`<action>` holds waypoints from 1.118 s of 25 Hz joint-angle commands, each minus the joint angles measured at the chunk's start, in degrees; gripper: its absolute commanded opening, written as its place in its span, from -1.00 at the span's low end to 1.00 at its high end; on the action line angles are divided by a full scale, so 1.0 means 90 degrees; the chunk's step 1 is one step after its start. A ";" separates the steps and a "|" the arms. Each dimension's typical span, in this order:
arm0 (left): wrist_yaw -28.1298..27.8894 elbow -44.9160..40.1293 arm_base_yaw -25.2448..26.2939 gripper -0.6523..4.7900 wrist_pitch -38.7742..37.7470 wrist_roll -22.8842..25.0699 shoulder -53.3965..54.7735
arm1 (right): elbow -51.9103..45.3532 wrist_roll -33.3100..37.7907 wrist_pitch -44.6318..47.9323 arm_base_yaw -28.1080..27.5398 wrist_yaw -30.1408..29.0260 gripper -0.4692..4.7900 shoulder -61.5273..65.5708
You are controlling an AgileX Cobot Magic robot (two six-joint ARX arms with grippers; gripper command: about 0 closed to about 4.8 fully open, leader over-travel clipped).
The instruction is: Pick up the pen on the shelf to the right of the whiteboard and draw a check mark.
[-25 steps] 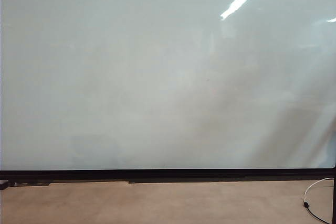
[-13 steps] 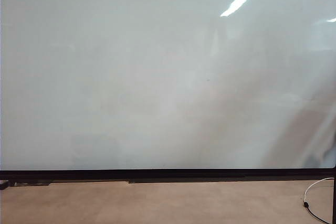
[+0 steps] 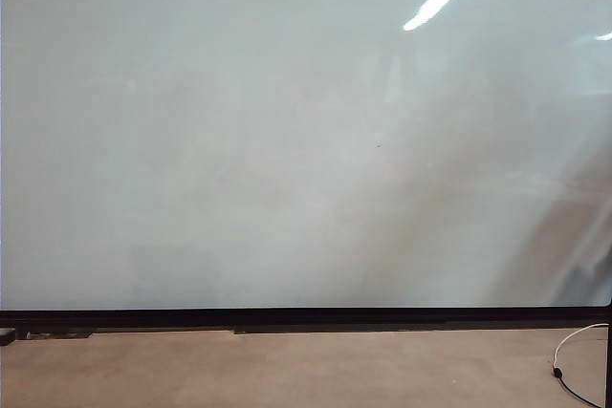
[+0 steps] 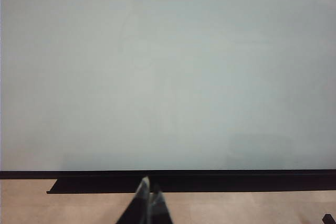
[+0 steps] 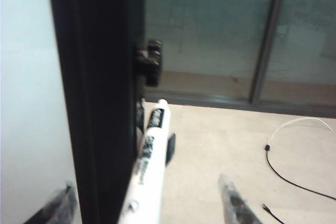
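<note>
The whiteboard [image 3: 287, 140] fills the exterior view as a glossy pale board with a thin black frame [image 3: 306, 316]; no check mark is in view on it. Neither gripper shows there. In the right wrist view the pen [image 5: 148, 167], white with black lettering, stands along the board's black side frame [image 5: 100, 103], beside a small black clip [image 5: 170, 148] of the shelf. My right gripper [image 5: 146, 186] is open wide, with one finger on each side of the pen and frame and neither touching the pen. My left gripper [image 4: 150, 195] is shut and empty, in front of the board's lower frame.
Brown floor [image 3: 287, 370] runs below the board. A white and black cable [image 3: 572, 351] lies on it at the right, also seen as a cable [image 5: 286, 166] in the right wrist view. Glass panels with dark frames [image 5: 268, 35] stand behind the pen.
Only the dim reflection at the board's lower right has shifted and spread. Nothing else differs in the exterior view.
</note>
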 commanded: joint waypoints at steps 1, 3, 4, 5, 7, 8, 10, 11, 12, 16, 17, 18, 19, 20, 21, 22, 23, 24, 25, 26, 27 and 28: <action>0.0000 0.0019 0.0000 -0.78 0.0080 0.0029 0.0005 | 0.0165 0.0114 0.0104 0.0073 -0.0027 0.53 0.0015; 0.0000 0.0019 0.0000 -0.78 0.0080 0.0029 0.0005 | 0.0238 0.0155 0.0104 0.0095 -0.0022 0.53 0.0049; 0.0002 0.0019 0.0000 -0.78 0.0080 0.0029 0.0005 | 0.0279 0.0177 0.0104 0.0104 -0.0036 0.53 0.0075; 0.0002 0.0019 0.0000 -0.78 0.0083 0.0029 0.0005 | 0.0316 0.0199 0.0102 0.0112 -0.0049 0.53 0.0095; 0.0002 0.0019 0.0000 -0.78 0.0080 0.0029 0.0005 | 0.0410 0.0267 0.0095 0.0177 -0.0053 0.53 0.0177; 0.0002 0.0019 0.0000 -0.78 0.0083 0.0029 0.0005 | 0.0425 0.0291 0.0100 0.0180 -0.0053 0.52 0.0219; 0.0000 0.0017 0.0000 -0.78 0.0080 0.0029 0.0005 | 0.0432 0.0308 0.0092 0.0187 -0.0019 0.33 0.0267; 0.0002 0.0019 0.0000 -0.78 0.0080 0.0029 0.0005 | 0.0432 0.0308 0.0092 0.0187 -0.0015 0.32 0.0270; 0.0000 0.0019 0.0000 -0.78 0.0078 0.0029 0.0005 | 0.0435 0.0308 0.0092 0.0187 -0.0015 0.32 0.0270; 0.0000 0.0019 0.0000 -0.78 0.0083 0.0029 0.0005 | 0.0435 0.0306 0.0095 0.0182 0.0012 0.32 0.0270; 0.0002 0.0019 0.0000 -0.78 0.0080 0.0029 0.0005 | 0.0435 0.0306 0.0095 0.0180 0.0010 0.32 0.0270; 0.0000 0.0019 0.0000 -0.78 0.0080 0.0029 0.0005 | 0.0435 0.0306 0.0095 0.0182 0.0010 0.31 0.0272; 0.0002 0.0019 0.0000 -0.78 0.0083 0.0029 0.0005 | 0.0435 0.0306 0.0095 0.0180 0.0010 0.25 0.0272; 0.0000 0.0019 0.0000 -0.78 0.0080 0.0029 0.0005 | 0.0435 0.0306 0.0095 0.0180 0.0010 0.19 0.0272; 0.0000 0.0017 0.0000 -0.78 0.0080 0.0029 0.0005 | 0.0435 0.0306 0.0095 0.0182 0.0007 0.14 0.0272; 0.0000 0.0017 0.0000 -0.78 0.0080 0.0029 0.0005 | 0.0435 0.0306 0.0095 0.0182 0.0005 0.12 0.0272; 0.0002 0.0019 0.0000 -0.78 0.0080 0.0029 0.0005 | 0.0435 0.0306 0.0095 0.0182 -0.0002 0.10 0.0272; 0.0002 0.0017 0.0000 -0.78 0.0080 0.0029 0.0005 | 0.0435 0.0306 0.0095 0.0182 -0.0010 0.10 0.0272; 0.0000 0.0019 0.0000 -0.78 0.0080 0.0029 0.0005 | 0.0435 0.0306 0.0095 0.0182 -0.0010 0.09 0.0272; 0.0000 0.0019 0.0000 -0.78 0.0080 0.0029 0.0005 | 0.0435 0.0306 0.0095 0.0182 -0.0012 0.09 0.0272; 0.0000 0.0019 0.0000 -0.78 0.0080 0.0029 0.0005 | 0.0435 0.0306 0.0095 0.0182 -0.0012 0.08 0.0272; 0.0000 0.0019 0.0000 -0.78 0.0083 0.0029 0.0005 | 0.0435 0.0308 0.0095 0.0182 -0.0015 0.04 0.0272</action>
